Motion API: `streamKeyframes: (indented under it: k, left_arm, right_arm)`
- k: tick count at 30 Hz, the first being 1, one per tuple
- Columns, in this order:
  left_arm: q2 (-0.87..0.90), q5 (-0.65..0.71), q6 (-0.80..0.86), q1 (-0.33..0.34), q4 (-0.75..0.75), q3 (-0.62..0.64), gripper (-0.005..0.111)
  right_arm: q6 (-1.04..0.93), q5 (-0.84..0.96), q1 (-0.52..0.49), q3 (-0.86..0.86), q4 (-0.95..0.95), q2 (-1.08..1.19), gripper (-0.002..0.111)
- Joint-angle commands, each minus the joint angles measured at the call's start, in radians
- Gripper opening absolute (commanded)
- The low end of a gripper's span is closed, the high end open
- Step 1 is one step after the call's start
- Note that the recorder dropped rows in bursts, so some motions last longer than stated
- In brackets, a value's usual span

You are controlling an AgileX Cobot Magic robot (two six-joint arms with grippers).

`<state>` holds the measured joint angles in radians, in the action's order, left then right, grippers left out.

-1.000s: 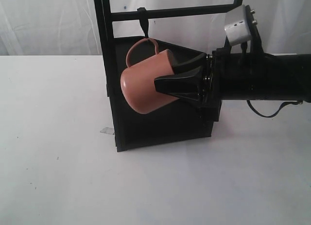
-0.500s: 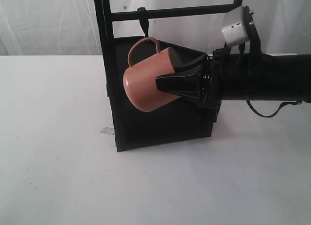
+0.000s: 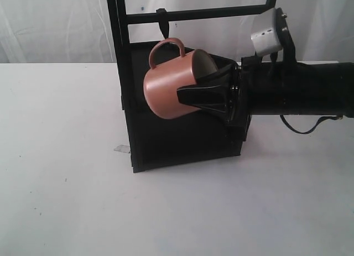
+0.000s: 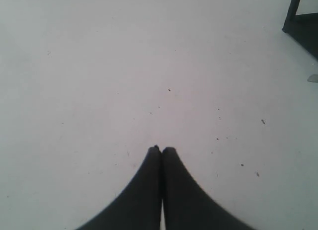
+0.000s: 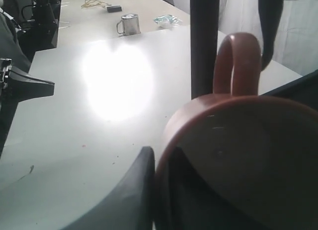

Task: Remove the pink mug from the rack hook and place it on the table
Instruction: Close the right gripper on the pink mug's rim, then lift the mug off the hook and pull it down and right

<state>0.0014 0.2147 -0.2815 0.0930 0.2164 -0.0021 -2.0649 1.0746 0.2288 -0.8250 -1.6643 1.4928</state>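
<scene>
The pink mug (image 3: 166, 93) hangs tilted in the air in front of the black rack (image 3: 126, 101), its mouth turned toward my right arm. My right gripper (image 3: 194, 85) is shut on the mug's wall, one finger (image 3: 193, 95) outside and the other inside the mouth. The loop handle (image 3: 166, 45) points up, just under the tip of the rack hook (image 3: 162, 25). In the right wrist view the handle (image 5: 236, 56) stands beside the dark hook (image 5: 268, 36), with the right gripper (image 5: 161, 158) clamped on the rim. My left gripper (image 4: 161, 149) is shut and empty over the white table (image 4: 124, 66).
The rack's black base panel (image 3: 182, 140) stands on the table (image 3: 66, 184) below the mug, its upright post (image 5: 204, 41) close behind the handle. A small grey scrap (image 3: 121, 149) lies at the rack's foot. A metal cup (image 5: 129, 24) stands on another surface far off.
The right gripper has closed on the mug and turned it slightly more upright. The left gripper's earlier state is not shown.
</scene>
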Motion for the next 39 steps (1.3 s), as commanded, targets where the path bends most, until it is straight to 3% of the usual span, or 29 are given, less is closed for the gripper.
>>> streamKeyframes:
  k: [1, 20, 27, 34, 39]
  left_arm:
    - [-0.001, -0.004, -0.006, -0.006, 0.001, 0.002, 0.0]
    - [-0.001, -0.004, -0.006, -0.006, 0.001, 0.002, 0.0]
    - [-0.001, -0.004, -0.006, -0.006, 0.001, 0.002, 0.0]
    - [-0.001, -0.004, -0.006, -0.006, 0.001, 0.002, 0.0]
    - [-0.001, -0.004, -0.006, -0.006, 0.001, 0.002, 0.0]
  right_arm:
    - [-0.05, 0.088, -0.001, -0.002, -0.018, 0.001, 0.003]
    - [-0.013, 0.147, 0.0, -0.002, 0.015, -0.114, 0.003]
    - [0.209, 0.147, 0.0, -0.002, 0.184, -0.231, 0.003]
    - [0.612, 0.147, 0.0, 0.002, 0.569, -0.269, 0.003]
    - [0.737, 0.136, 0.0, 0.048, 0.597, -0.269, 0.003]
